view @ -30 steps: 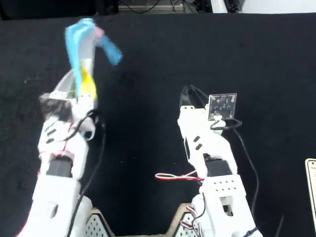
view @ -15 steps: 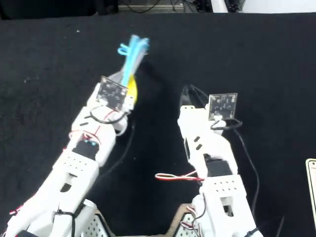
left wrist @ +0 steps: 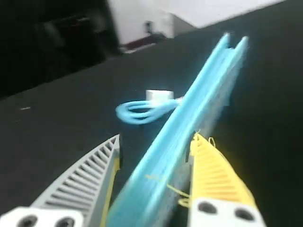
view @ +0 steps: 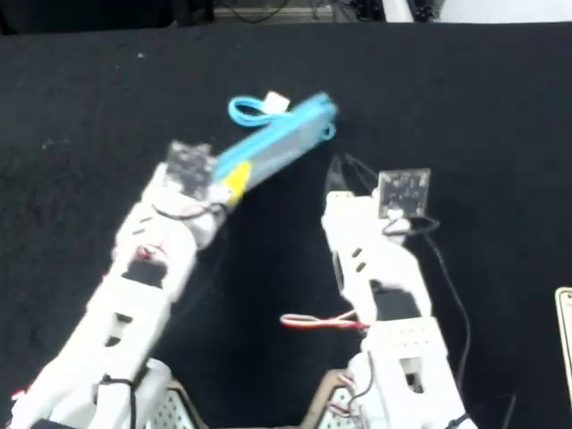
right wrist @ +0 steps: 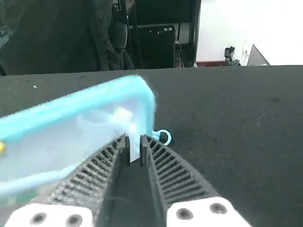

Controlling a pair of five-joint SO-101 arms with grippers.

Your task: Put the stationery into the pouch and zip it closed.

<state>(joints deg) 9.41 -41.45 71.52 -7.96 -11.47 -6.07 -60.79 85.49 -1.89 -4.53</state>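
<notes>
One-arm put-down step, judging by the layout. At the left gripper (left wrist: 156,139): opening on the blue pouch (view: 277,143) between grey and yellow fingers, letting it go edge-up, seemingly off the table, slanting away toward the right gripper (right wrist: 134,137). Pressed almost together on that one, thin slit only, gripping nothing; pouch corner just past its tips.

Open the left fingers the rest of the way and let the pouch down onto the table. Keep the right arm still, with the small ring zip pull (right wrist: 163,137) just beyond and beside the right tips. Cannot tell which end is the closed one, nor how far the zip is shut. Pale shapes visible through the translucent side, likely stationery, not identifiable.

Beyond the left fingertips: blue strap loop (left wrist: 142,111) with white tag (left wrist: 159,96), beside the pouch. Easy to pinch by mistake or snag on the pull, so avoid.

Farther off: black table (view: 465,98), pale flat item (view: 563,340) at its edge, behind and outward of the right arm, well apart. Past the table: dark furniture and cables, no obstacle.
</notes>
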